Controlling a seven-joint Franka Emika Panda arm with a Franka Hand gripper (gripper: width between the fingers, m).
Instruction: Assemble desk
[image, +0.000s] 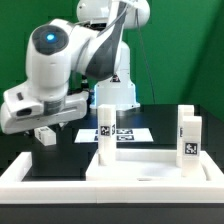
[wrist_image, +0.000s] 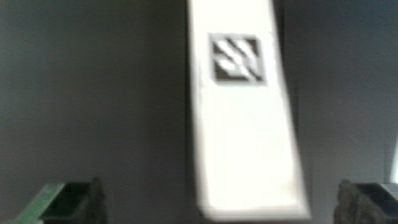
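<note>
The white desk tabletop (image: 150, 168) lies flat at the front of the exterior view. Three tagged leg blocks stand upright on it: one at its left (image: 105, 125) and two at its right (image: 190, 145). My gripper (image: 45, 133) hangs low over the black table, off the panel toward the exterior view's left. In the wrist view another white leg block (wrist_image: 237, 110) with a square tag lies lengthwise below, between my fingers (wrist_image: 71, 200). The gripper (wrist_image: 221, 200) is open wide, with dark gaps on both sides of the block, and holds nothing.
A low white U-shaped border wall (image: 25, 180) runs round the front and sides of the panel. The marker board (image: 128, 133) lies flat behind the panel. The arm's base (image: 118, 95) stands at the back centre.
</note>
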